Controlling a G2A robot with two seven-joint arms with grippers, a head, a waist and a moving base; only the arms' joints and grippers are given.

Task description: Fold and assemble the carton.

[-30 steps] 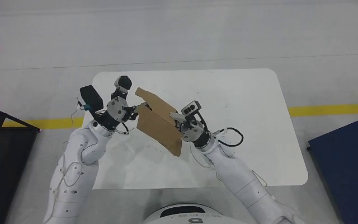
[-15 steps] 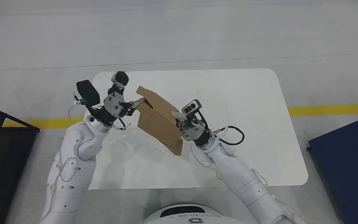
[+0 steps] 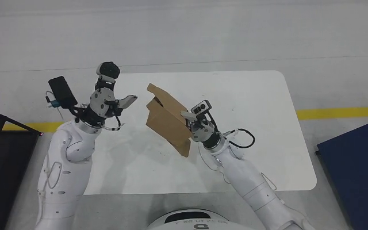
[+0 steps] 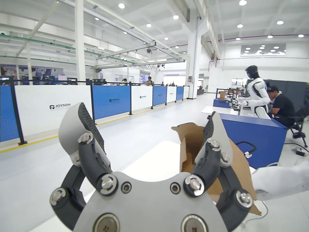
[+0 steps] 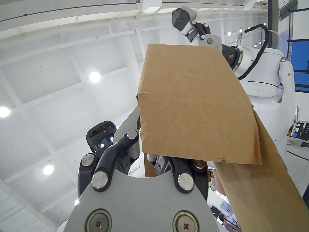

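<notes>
While my right pincer [image 3: 190,122] clamps the carton [image 3: 167,118] aloft for folding, my left pincer [image 4: 146,111] gapes empty (apart from it).

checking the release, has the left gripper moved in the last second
Yes. The left gripper has backed off the carton toward the table's far left corner.

My top camera looked straight down on the white desk [image 3: 259,115] from overhead. The left wrist camera sat close behind the left hand [image 4: 146,115], facing level across the hall [image 4: 154,126]. The right one pointed up at the ceiling [image 5: 60,49]. All three shared the carton [image 3: 165,122].
</notes>
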